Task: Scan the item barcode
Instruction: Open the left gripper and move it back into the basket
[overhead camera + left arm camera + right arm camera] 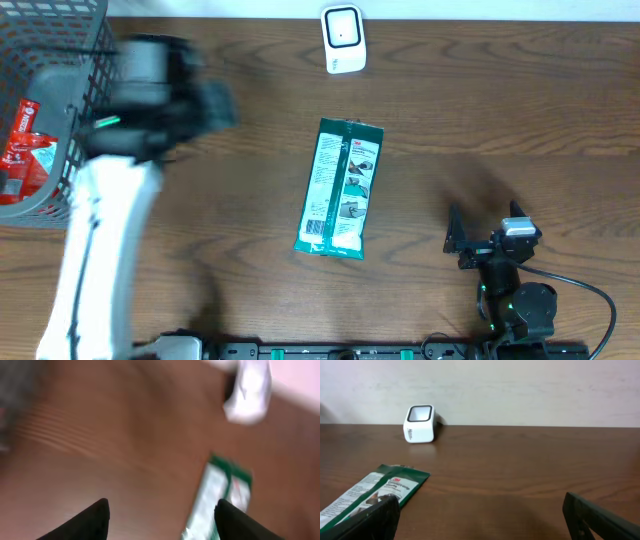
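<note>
The item, a flat green and white packet point(340, 190), lies on the wooden table mid-scene, with small print on the face that shows. The white barcode scanner point(342, 38) stands at the table's far edge. My left gripper point(208, 104) is blurred, up over the table's left part beside the basket. In the left wrist view its jaws point(162, 510) stand open with nothing between them, and the packet point(220, 495) and scanner point(248, 392) lie beyond. My right gripper point(483, 228) rests open near the front right, empty. Its view shows the packet point(375, 487) and scanner point(421, 423).
A grey plastic basket point(70, 130) sits at the far left with a red packet point(25, 145) inside. A black cable point(590, 295) loops from the right arm's base at the front edge.
</note>
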Tool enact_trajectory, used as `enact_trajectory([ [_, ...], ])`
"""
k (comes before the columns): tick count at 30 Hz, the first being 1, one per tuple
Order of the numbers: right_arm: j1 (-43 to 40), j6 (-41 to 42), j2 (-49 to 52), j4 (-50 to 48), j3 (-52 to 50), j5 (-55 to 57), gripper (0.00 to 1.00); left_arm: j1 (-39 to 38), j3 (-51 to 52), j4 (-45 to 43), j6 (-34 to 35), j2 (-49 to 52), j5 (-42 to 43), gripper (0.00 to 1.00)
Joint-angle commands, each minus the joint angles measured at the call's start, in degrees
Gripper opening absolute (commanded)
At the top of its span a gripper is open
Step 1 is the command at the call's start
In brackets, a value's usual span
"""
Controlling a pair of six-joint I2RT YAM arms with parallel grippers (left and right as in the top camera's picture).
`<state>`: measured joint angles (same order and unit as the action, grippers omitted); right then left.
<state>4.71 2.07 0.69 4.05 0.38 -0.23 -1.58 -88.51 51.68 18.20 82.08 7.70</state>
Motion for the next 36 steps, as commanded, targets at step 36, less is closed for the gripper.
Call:
enact_trajectory([
  [36,-0.5,-0.85,-0.31,0.2,-0.07,-0.07,0.99,43.3,-11.85,1.77,-16.68,32.54,2.34,0.85],
])
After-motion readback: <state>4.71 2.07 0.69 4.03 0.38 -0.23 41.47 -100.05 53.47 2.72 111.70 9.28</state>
